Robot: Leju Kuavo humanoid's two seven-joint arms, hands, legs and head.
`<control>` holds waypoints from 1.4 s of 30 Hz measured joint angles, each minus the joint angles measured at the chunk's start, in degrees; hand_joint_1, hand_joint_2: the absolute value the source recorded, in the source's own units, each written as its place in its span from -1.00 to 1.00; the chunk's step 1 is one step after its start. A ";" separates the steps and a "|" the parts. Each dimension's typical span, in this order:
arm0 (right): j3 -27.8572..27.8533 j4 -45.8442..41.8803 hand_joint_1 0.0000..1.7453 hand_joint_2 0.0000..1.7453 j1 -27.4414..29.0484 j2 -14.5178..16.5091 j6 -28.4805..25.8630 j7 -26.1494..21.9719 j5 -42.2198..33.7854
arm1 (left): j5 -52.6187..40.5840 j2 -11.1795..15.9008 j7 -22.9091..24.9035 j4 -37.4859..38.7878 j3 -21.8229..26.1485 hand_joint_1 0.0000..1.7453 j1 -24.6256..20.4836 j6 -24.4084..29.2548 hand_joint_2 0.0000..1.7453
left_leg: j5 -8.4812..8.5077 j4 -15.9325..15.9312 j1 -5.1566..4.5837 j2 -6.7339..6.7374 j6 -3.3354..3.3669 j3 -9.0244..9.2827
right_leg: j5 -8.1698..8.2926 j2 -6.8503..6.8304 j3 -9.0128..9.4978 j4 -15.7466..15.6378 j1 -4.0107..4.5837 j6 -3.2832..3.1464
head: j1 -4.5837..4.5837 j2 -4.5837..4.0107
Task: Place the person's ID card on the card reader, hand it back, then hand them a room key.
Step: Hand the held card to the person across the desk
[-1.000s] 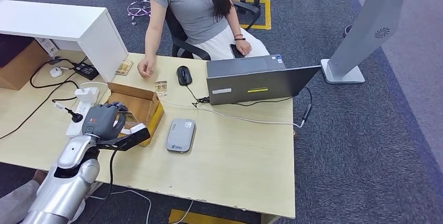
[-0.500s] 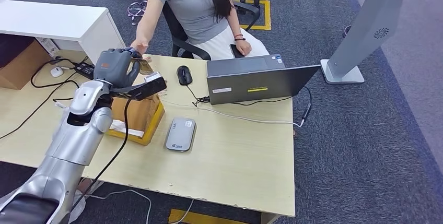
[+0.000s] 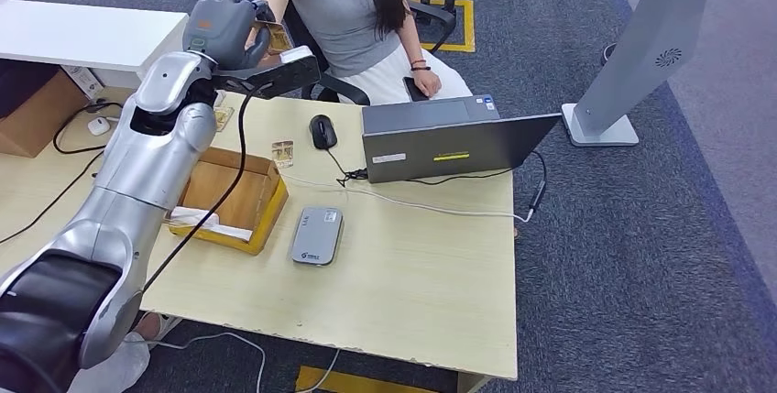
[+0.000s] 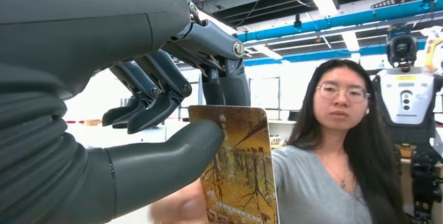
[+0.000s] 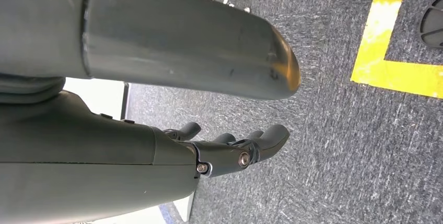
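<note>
Only the left hand matters here, and the head view shows the left hand [image 3: 223, 28] raised past the far edge of the desk [image 3: 412, 265], pinching a room key card [image 3: 275, 38] out toward the seated person [image 3: 341, 8], whose own hand is up at the card, though contact there is too small to tell; on the desk lie the grey card reader [image 3: 317, 235] with nothing on it, an open cardboard box [image 3: 234, 199], a small card [image 3: 282, 154] near the mouse [image 3: 322, 131], and a laptop [image 3: 446, 139]. The left wrist view shows the thumb [image 4: 172, 156] pressing the printed card [image 4: 240, 166] against the darker fingers [image 4: 156, 93], upright, facing the person [image 4: 334, 172]. The right wrist view shows the right hand [image 5: 230, 151] hanging over grey carpet, fingers held open and holding nothing. As a judgement, the ID steps look finished and this is the last step, the key handover, with only the release into the person's hand left
</note>
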 joint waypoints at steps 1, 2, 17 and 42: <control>0.00 0.00 -1.00 -1.00 0.00 0.00 0.00 0.00 0.00 | 0.00 -0.16 0.00 0.26 -0.21 1.00 -0.24 0.02 1.00 | 0.00 0.00 0.00 0.00 0.00 0.00 | 0.00 0.00 0.00 0.00 0.00 0.00 | 0.00 0.00; 0.00 0.00 -1.00 -1.00 0.00 0.00 0.00 0.00 0.00 | 0.00 -0.30 0.01 0.49 -0.35 1.00 -0.43 0.03 1.00 | 0.00 0.00 0.00 0.00 0.00 0.00 | 0.00 0.00 -0.01 0.00 0.00 0.00 | 0.00 0.00; 0.09 0.00 -1.00 -1.00 -0.01 -0.01 0.10 0.70 0.32 | -0.51 -0.26 1.24 1.87 -1.60 -1.00 0.66 3.93 -1.00 | 0.00 -0.01 0.01 0.00 0.00 -0.03 | 0.00 0.01 -0.01 0.02 0.00 0.00 | 0.00 0.00; 0.11 0.00 -1.00 -1.00 0.02 -0.04 0.00 1.33 0.17 | 0.16 1.40 1.62 1.85 -1.60 -1.00 5.49 6.15 -1.00 | 0.00 -0.01 0.01 -0.01 0.00 -0.05 | 0.00 0.00 -0.01 0.02 0.00 0.00 | 0.00 0.00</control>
